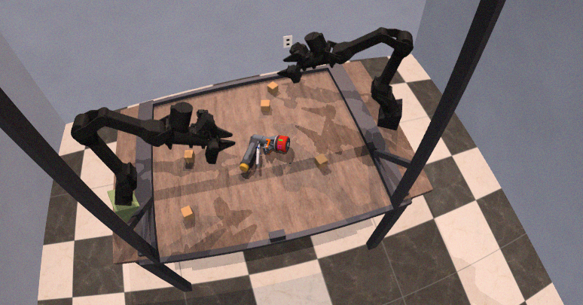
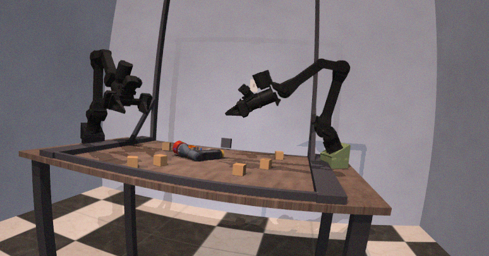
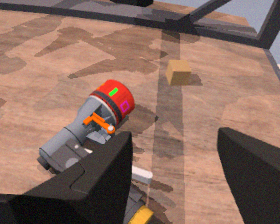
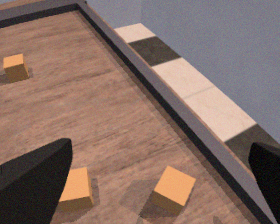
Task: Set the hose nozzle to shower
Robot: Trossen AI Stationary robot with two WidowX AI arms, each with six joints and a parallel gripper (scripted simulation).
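The hose nozzle (image 1: 253, 147) (image 2: 199, 155) (image 3: 66, 142) lies on its side on the table. Its red spray ring (image 1: 281, 144) (image 2: 177, 146) (image 3: 111, 90) shows a green mark and a magenta square outline (image 3: 124, 106); the head's white arrow cannot be made out. An orange side lever (image 3: 98, 121) (image 1: 267, 144) and the white trigger (image 3: 142, 174) (image 1: 257, 155) show. My left gripper (image 1: 233, 138) (image 2: 226, 113) (image 3: 174, 139) is partly open and empty, above the table near the handle; its finger hides part of the nozzle in the left wrist view. My right gripper (image 1: 282, 67) (image 2: 134, 112) (image 4: 163, 150) is wide open and empty, high near the table's far edge.
Several wooden blocks stand around the nozzle, among them one block (image 1: 321, 160) (image 3: 178, 72) beyond the ring and two blocks (image 1: 265, 105) (image 1: 273, 86) towards the right gripper. A dark frame (image 1: 212, 88) (image 4: 156, 92) edges the table, with tall posts (image 1: 453, 90) at the corners.
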